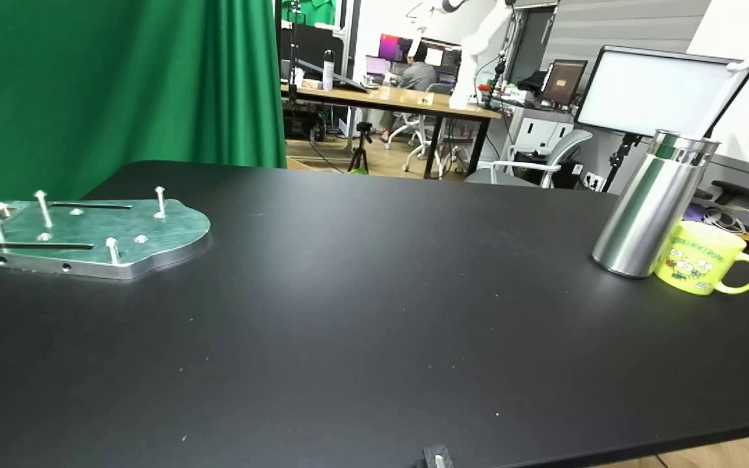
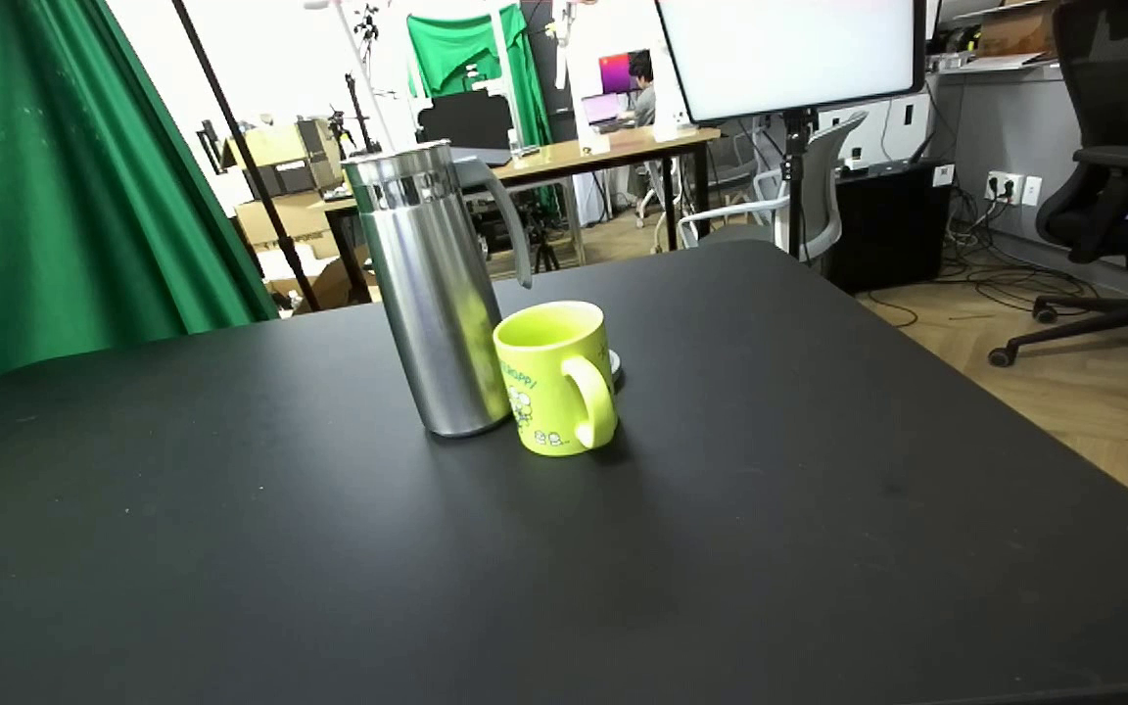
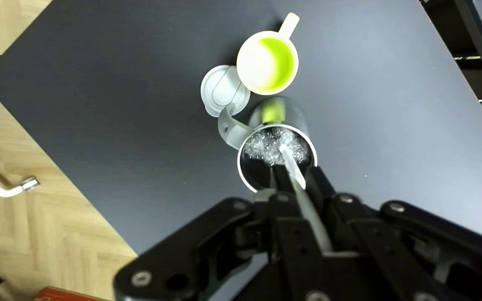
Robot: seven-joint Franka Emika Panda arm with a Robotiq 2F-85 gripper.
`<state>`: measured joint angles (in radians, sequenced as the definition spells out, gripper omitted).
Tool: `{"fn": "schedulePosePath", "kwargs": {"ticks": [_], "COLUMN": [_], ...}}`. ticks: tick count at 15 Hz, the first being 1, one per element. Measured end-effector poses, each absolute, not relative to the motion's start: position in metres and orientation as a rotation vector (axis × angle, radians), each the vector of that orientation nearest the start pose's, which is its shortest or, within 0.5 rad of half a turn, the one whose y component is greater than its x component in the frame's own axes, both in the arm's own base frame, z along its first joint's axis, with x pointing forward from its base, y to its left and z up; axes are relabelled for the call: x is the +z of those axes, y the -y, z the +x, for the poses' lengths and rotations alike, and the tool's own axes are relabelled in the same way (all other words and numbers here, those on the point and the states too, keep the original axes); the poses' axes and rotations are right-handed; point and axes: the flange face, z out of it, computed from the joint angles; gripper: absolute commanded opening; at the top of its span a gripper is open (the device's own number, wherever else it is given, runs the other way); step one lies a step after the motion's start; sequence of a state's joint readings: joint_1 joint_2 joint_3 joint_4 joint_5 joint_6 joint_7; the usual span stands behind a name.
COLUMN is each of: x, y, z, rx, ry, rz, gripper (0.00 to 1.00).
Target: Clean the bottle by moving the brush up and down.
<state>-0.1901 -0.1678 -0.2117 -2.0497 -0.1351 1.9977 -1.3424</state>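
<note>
The silver metal bottle [image 1: 647,214] stands on the black table, open at the top. It also shows in an exterior view [image 2: 439,304] with its grey handle, and from above in the wrist view [image 3: 241,165]. The brush [image 3: 291,161] has a thin white stick that goes down into the bottle's mouth. Glittery clear bristles show inside the bottle. The stick also rises from the bottle, tilted, in an exterior view [image 1: 729,94] and in an exterior view [image 2: 361,73]. My gripper [image 3: 298,172] is above the bottle, its black fingers closed around the brush handle.
A yellow-green mug [image 3: 268,62] stands right beside the bottle, also in both exterior views [image 1: 699,260] [image 2: 556,382]. A white round lid [image 3: 225,90] lies next to the mug and bottle. A metal plate with upright bolts [image 1: 121,227] is at the far side of the table.
</note>
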Motion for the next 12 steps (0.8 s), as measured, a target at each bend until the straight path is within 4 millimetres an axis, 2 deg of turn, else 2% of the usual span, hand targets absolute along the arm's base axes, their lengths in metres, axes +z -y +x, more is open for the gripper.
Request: {"fn": "schedulePosePath", "kwargs": {"ticks": [2,5,7,12], "x": [0.533,0.526,0.51,0.452], "y": [0.213,0.212,0.214,0.22], "z": [0.468,0.468,0.471,0.485], "rx": [-0.025,-0.006,0.033,0.168], "ry": [1.571,1.573,1.572,1.538], "rz": [-2.898,-2.882,-2.855,-2.787], "gripper": [0.04,0.04,0.04,0.04]}}
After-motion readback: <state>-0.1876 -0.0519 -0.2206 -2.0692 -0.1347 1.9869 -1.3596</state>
